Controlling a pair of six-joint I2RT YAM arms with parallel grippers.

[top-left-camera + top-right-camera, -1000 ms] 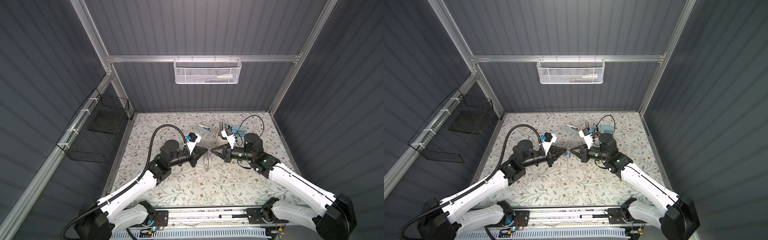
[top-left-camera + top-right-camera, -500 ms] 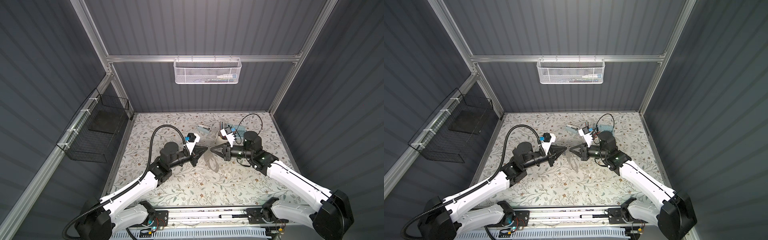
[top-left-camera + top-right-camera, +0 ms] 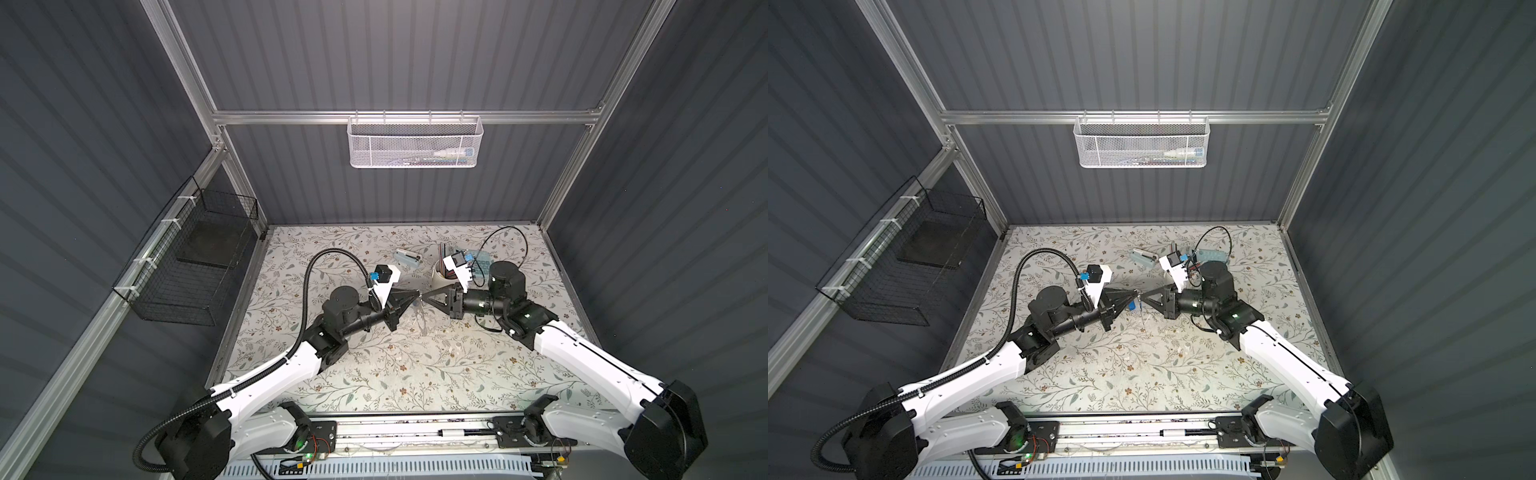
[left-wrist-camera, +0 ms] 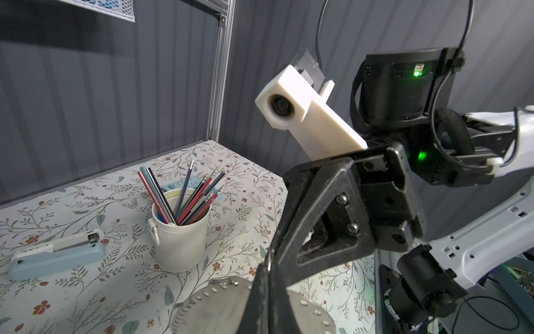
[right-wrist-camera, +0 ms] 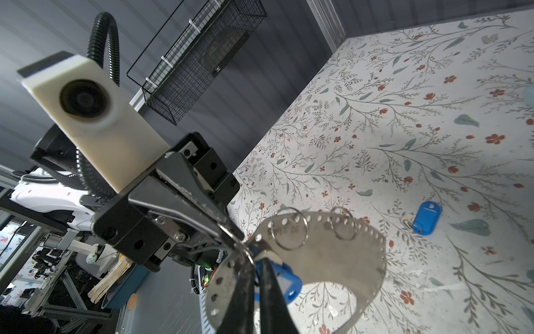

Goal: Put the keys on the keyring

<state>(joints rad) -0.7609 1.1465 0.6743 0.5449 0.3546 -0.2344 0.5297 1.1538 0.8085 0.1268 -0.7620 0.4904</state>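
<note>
Meeting tip to tip
Left claw pinches the keyring, right claw has a blue-tagged key between its fingers (second key on table).

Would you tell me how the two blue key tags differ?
One blue tag lies flat on the table, apart from the keyring; the other blue tag is raised, at the keyring. The first shows a plain blue face; the second, a pale insert. Both are bright blue.
</note>
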